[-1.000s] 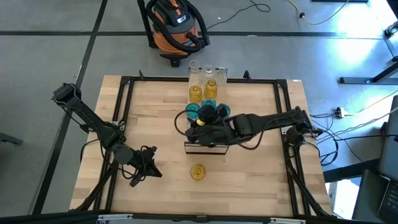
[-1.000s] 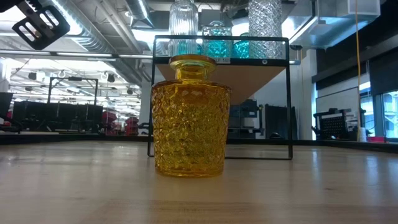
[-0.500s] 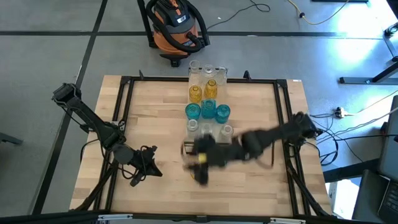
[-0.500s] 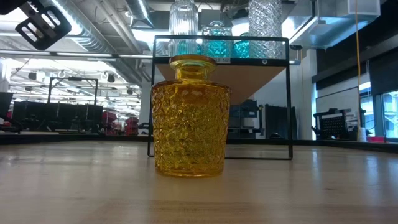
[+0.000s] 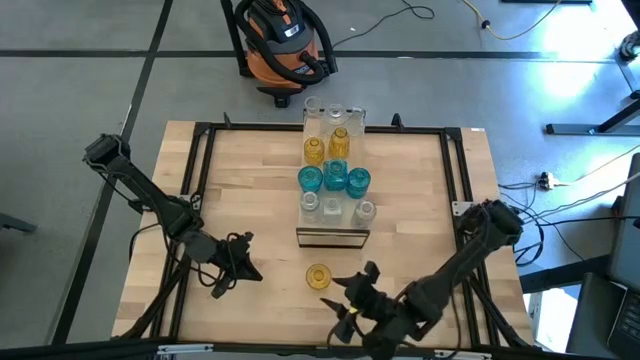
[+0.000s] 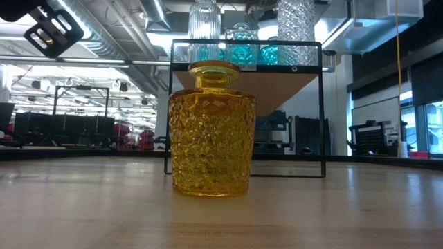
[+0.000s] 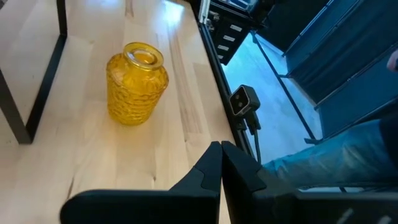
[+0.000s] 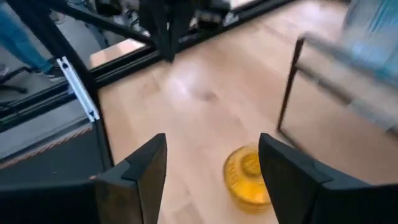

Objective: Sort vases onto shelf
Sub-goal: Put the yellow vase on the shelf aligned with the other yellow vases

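One amber vase stands alone, upright on its base, on the wooden table in front of the shelf. It also shows in the low view. The shelf top carries clear, amber and teal vases in rows. My right gripper hovers open just near-right of the lone amber vase, which shows ahead of its two fingers, untouched. My left gripper waits shut to the vase's left, clear of the vase.
A black frame borders the table. An orange shop vacuum stands on the floor past the far edge. A small camera sits at the near edge, and a person's legs show beyond it. The shelf's black leg rises close behind the vase.
My right gripper has swung away from the shelf's near end toward the table's near edge and sunk lower, ending beside the lone amber vase. The clear vases at the shelf's near end, covered by the arm before, now show. The amber vase has not moved.
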`<state>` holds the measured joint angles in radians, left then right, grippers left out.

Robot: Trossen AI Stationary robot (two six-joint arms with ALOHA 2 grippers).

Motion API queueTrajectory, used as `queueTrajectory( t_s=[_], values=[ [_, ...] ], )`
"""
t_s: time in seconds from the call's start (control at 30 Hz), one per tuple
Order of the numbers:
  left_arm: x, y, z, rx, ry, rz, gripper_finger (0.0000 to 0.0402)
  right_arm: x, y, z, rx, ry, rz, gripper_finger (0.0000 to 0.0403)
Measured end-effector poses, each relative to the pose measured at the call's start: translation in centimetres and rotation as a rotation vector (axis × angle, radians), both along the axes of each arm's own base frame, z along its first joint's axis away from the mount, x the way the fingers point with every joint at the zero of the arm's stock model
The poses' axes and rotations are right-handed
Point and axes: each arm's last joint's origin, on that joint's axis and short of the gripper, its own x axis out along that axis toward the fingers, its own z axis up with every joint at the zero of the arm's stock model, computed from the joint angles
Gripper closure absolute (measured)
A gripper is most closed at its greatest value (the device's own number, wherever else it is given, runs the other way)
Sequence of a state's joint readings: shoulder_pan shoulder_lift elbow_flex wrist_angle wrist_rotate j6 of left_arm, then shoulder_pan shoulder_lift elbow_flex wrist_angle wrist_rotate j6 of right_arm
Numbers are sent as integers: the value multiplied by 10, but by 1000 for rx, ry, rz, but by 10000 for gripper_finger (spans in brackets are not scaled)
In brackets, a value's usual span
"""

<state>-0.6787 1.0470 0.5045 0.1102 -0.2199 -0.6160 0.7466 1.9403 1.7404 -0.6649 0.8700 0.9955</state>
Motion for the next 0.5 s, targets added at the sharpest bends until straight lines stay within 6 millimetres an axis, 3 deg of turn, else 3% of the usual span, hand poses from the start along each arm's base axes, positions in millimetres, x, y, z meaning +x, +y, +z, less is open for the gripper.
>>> queueTrajectory(
  t_s=[0.3, 0.5],
  values=[
    [0, 1, -1, 2, 16, -8, 401, 8, -12, -62, 85, -18, -124, 183],
    [0, 1, -2, 4, 27, -18, 401, 20, -33, -82, 127, -14, -169, 136]
  ],
)
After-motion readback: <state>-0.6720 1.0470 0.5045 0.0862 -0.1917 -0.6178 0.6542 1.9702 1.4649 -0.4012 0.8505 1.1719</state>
